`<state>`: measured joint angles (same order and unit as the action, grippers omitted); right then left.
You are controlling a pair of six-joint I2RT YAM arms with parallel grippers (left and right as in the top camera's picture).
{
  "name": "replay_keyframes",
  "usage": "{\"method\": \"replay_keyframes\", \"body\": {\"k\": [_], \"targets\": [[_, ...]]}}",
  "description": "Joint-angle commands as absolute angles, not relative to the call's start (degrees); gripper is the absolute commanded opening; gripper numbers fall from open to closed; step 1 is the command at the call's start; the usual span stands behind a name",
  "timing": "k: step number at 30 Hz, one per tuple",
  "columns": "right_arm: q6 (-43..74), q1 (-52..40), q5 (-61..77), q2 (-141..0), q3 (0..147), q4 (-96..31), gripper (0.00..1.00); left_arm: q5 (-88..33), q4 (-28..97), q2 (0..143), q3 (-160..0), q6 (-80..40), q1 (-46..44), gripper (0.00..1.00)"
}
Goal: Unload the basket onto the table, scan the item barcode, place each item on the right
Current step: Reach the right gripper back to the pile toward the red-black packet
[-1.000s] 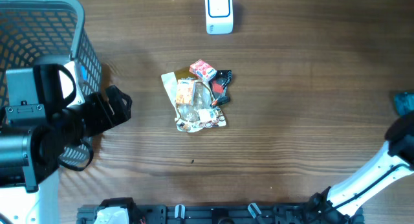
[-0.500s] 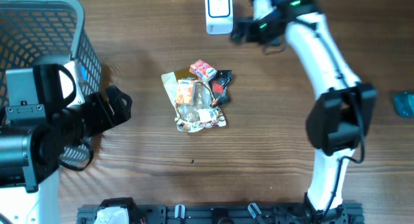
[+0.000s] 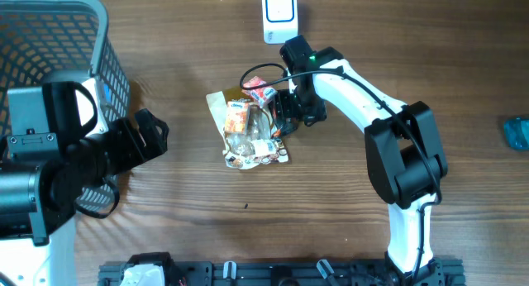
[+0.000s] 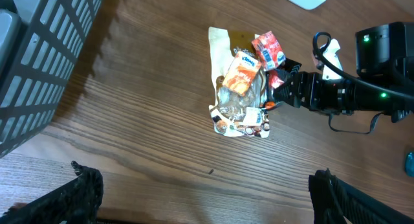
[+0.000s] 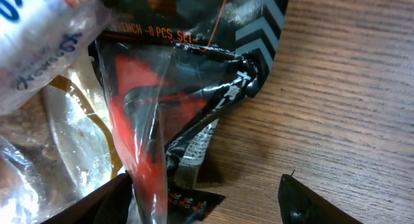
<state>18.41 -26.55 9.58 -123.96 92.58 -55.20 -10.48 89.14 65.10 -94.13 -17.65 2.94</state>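
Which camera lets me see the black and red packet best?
The right wrist view. There the black and red packet fills the picture and you can read some letters. The overhead view shows only a tiny bit beside the right arm, and the left wrist view shows it small and far.

black packet (image 5: 213, 62) — "8 PCS. SET", orange print

A brown wood-grain table (image 3: 165, 212) fills every view, its grain running left to right, evenly lit, with soft shadows.
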Motion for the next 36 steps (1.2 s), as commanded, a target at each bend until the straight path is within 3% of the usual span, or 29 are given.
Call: {"method": "replay_keyframes", "body": {"k": [1,14,17,23,28,36], "targets": [[19.7,-26.5,8.8,-123.4,91.0,-54.8,0.72,-10.4,89.0,65.3,-94.7,-16.9,2.7,1.00],[24.1,-25.6,-9.5,-121.3,96.0,-64.4,0.81,-10.4,89.0,65.3,-94.7,-16.9,2.7,1.00],[23.9,-25.5,-8.5,-119.6,96.0,-65.0,0.84,-10.4,89.0,65.3,-94.7,-16.9,2.7,1.00],[15.0,-25.5,6.5,-118.8,96.0,-64.3,0.86,-10.4,89.0,65.3,-94.7,-16.9,2.7,1.00],[14.6,-25.5,3.2,-118.8,96.0,-63.0,0.86,-10.4,89.0,65.3,-94.7,-16.9,2.7,1.00],[-10.8,-25.5,4.6,-118.8,90.2,-50.2,0.86,-10.4,89.0,65.3,-94.7,-16.9,2.7,1.00]]}}
